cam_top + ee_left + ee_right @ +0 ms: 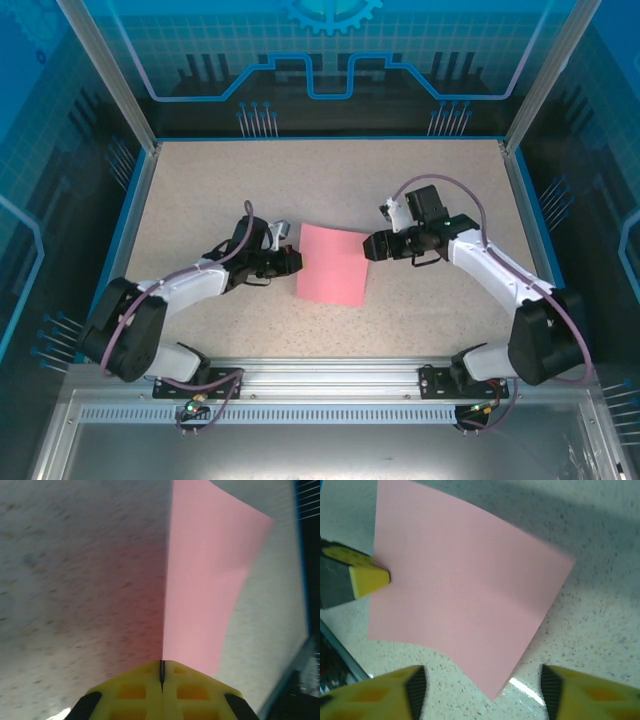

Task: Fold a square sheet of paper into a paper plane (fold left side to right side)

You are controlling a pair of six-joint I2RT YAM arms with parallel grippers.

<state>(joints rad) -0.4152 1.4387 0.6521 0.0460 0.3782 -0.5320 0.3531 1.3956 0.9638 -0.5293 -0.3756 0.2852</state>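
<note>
The left gripper, yellow moulded fingers pressed together, is clamped on the nine o'clock edge of the thin, matte pink square sheet of paper, held up above the speckled beige tabletop; at three o'clock the right gripper is held parted, grasping nothing.

left claw: pinching pink sheet edge | tabletop beneath
</note>
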